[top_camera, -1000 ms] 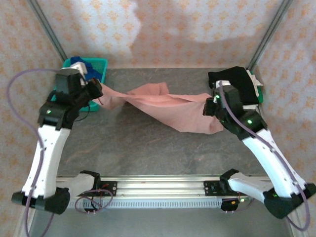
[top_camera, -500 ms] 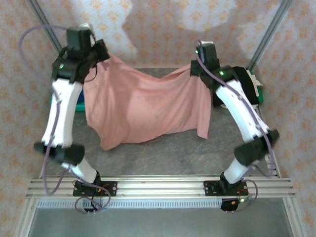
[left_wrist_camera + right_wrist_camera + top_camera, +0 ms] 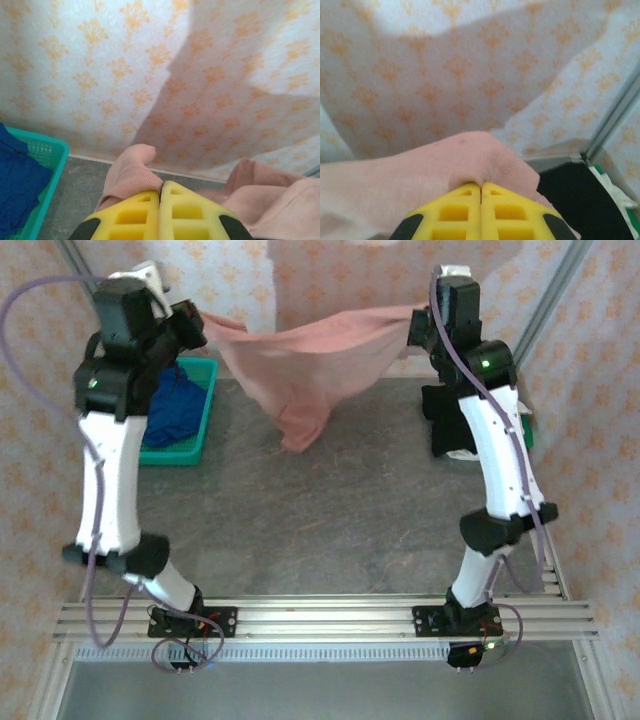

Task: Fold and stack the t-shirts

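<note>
Blue t-shirt (image 3: 168, 412) is lying in the teal basket (image 3: 206, 373), black t-shirt (image 3: 570, 197) off right. I'm holding both arms high, left gripper (image 3: 161, 192) and right gripper (image 3: 481, 187) clenching the sagging pink t-shirt (image 3: 310, 365).

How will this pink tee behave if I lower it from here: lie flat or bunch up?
Likely very floppy: the pink tee sags deeply between the left gripper and right gripper, its middle hanging in a bunched fold, so it will probably crumple on landing. It seems light, since two small pinches of cloth carry it whole.
</note>
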